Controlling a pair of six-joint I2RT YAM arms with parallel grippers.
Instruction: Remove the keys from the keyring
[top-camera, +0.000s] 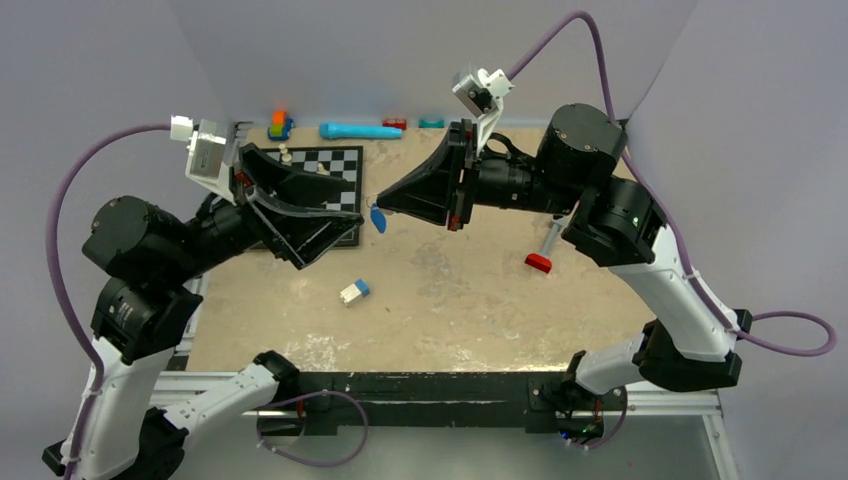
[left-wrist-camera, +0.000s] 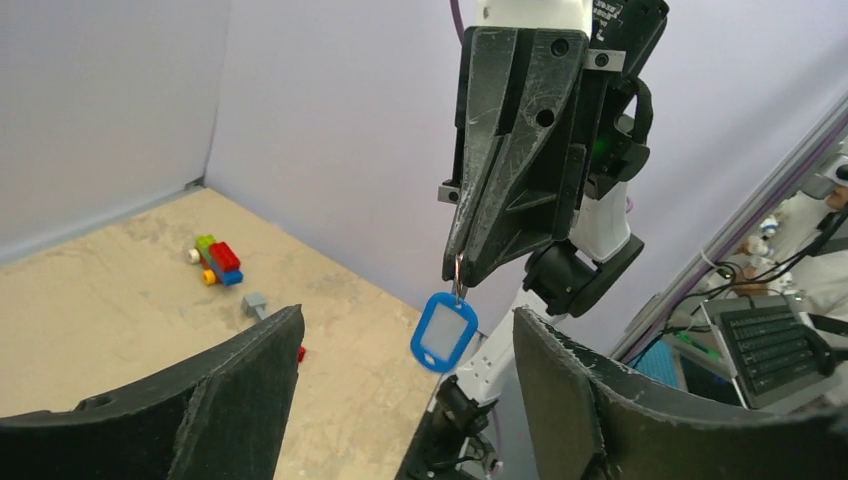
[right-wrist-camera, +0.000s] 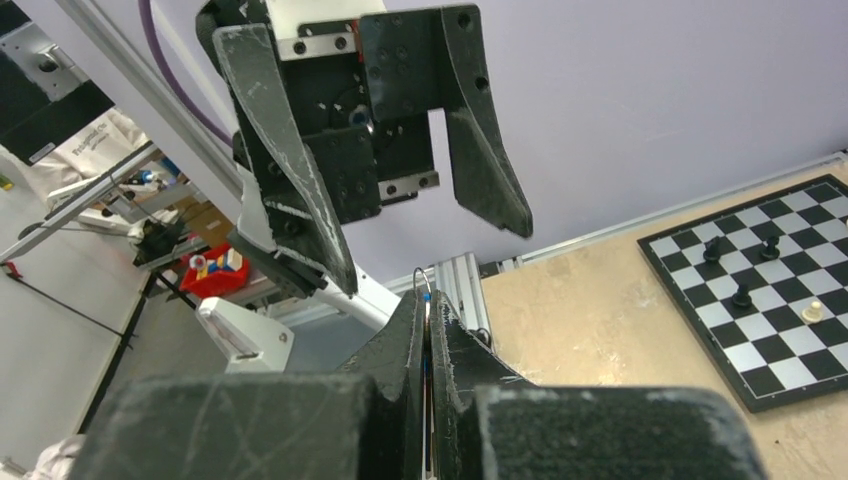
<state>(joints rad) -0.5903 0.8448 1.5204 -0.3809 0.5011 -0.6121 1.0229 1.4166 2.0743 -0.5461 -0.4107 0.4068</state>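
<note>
My right gripper (top-camera: 383, 203) is shut on the thin metal keyring (left-wrist-camera: 459, 273), held in the air above the table. Below its fingertips hangs a blue plastic key tag with a pale centre (left-wrist-camera: 444, 332), also a blue speck in the top view (top-camera: 377, 219). In the right wrist view the keyring (right-wrist-camera: 424, 277) pokes out above the closed right gripper (right-wrist-camera: 428, 300). My left gripper (top-camera: 340, 215) is open, facing the ring a short way off, touching nothing. In its own view the left gripper (left-wrist-camera: 407, 312) frames the blue key tag between its fingers (left-wrist-camera: 250, 380).
A chessboard (top-camera: 335, 165) with several pieces lies behind the left gripper. A white-and-blue block (top-camera: 354, 291) and a red-tipped tool (top-camera: 543, 255) lie on the sandy table. Toy bricks (top-camera: 280, 125) and a blue cylinder (top-camera: 360, 131) line the back wall.
</note>
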